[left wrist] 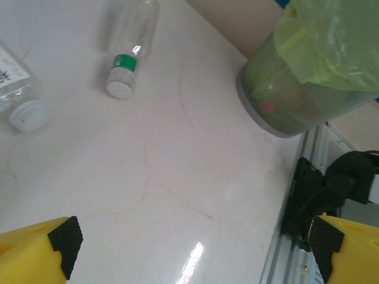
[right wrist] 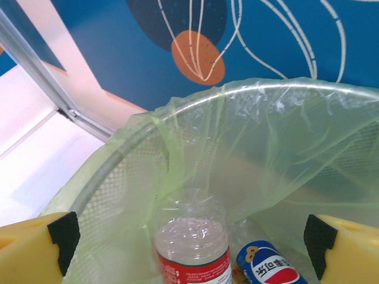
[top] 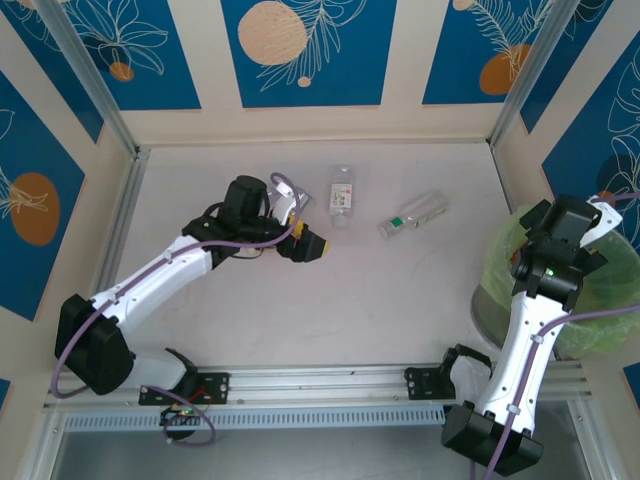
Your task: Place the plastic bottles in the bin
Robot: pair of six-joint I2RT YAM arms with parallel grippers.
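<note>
A white-labelled bottle (top: pixel 342 195) and a green-banded bottle (top: pixel 413 214) lie on the open table (top: pixel 400 310), away from the walls. The left gripper (top: pixel 312 243), jaws spread, sits near the first. The right gripper (right wrist: pixel 189 242), also spread, hangs over the bin (right wrist: pixel 284 89) at the table's right edge, which holds a red-labelled bottle (right wrist: pixel 192 257) and a blue can (right wrist: pixel 269 267).

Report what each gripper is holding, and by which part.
Nothing is held. The left gripper is open over bare table. The right gripper is open above the bin, clear of the red-labelled bottle lying below it.
</note>
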